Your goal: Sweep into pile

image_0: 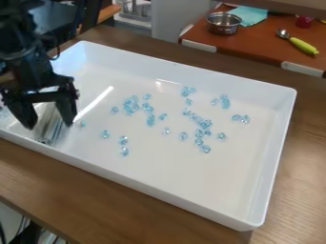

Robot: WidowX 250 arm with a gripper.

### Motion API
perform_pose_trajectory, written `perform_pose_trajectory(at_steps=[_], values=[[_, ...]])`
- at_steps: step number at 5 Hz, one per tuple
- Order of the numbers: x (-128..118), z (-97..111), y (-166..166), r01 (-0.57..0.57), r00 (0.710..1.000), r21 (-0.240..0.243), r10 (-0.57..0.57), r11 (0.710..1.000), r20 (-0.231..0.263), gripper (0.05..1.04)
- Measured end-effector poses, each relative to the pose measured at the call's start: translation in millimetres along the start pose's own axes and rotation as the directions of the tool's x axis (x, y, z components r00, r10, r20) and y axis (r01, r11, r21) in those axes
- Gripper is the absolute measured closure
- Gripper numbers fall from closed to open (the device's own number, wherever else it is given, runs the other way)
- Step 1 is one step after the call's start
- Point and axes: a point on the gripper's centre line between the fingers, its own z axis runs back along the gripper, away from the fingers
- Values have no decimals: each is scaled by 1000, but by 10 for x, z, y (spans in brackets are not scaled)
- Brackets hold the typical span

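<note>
A brown wood-grain bench (293, 190) spans the frame, catching soft light at the right. Beyond it, a reddish-brown table (261, 45) with white corners (302, 69) stands at upper right, beside a pale grey upright panel (167, 19) near the top centre.

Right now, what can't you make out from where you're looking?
All in the camera view:
- The grey item by the gripper: too blurred to name, or to tell whether it is gripped.
- The tray's left corner: cut off by the left edge.
- The exact number of blue beads: too small and clumped.
</note>
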Motion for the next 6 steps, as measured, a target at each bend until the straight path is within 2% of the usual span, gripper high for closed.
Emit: perform_pose_trajectory(at_steps=[2, 5, 6], values=[[22, -19, -78, 3, 1000, 6, -3, 1000, 15, 678], [119, -79, -303, -27, 1000, 26, 27, 999, -14, 708], [92, -115, -476, -39, 998, 22, 40, 999, -50, 708]])
